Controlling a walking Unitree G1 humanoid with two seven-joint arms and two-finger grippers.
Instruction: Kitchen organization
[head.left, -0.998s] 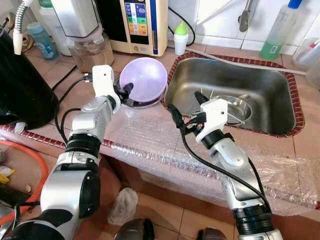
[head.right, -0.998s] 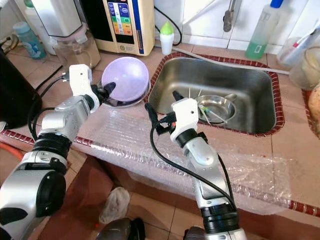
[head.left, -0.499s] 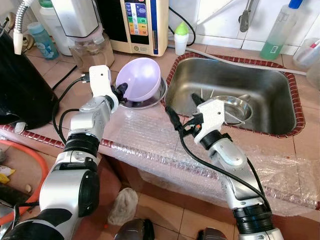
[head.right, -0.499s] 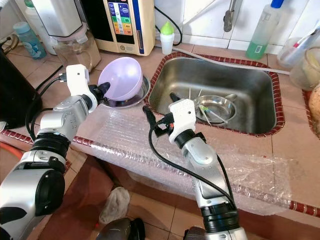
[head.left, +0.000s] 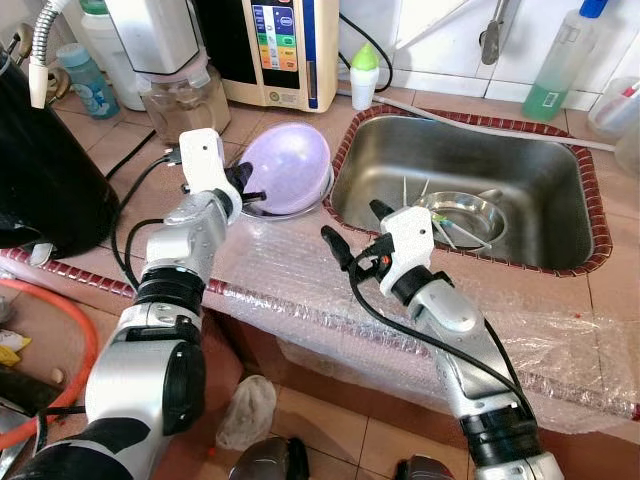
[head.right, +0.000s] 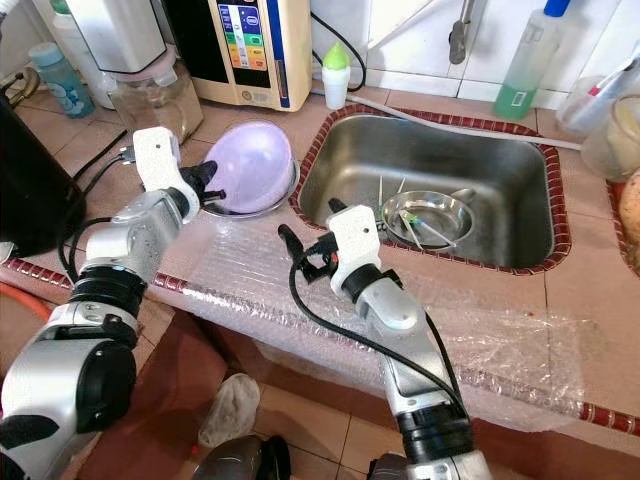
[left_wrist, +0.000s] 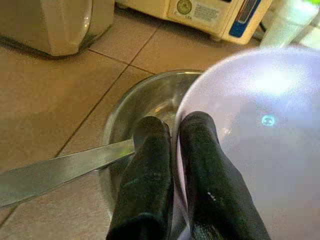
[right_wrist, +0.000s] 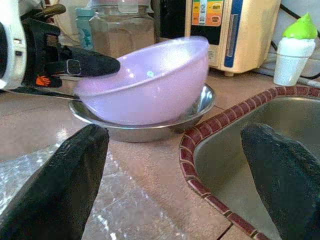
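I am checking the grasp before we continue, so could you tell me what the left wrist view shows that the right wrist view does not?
Left wrist alone: a knife blade resting in the steel bowl.

Right wrist alone: the sink rim, bubble wrap, the right gripper's open jaws.

Both: the left gripper at the rim of the purple bowl tilted in the steel bowl.

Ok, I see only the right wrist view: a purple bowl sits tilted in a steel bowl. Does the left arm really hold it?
Observer: Yes. In the left wrist view the rim of the purple bowl is pinched between the two left fingers.
Operator: Is anything else at the steel bowl?
Observer: A knife lies with its blade over the rim of the steel bowl, beside the fingers.
Operator: And inside the sink?
Observer: The sink holds a steel dish with some utensils in it.
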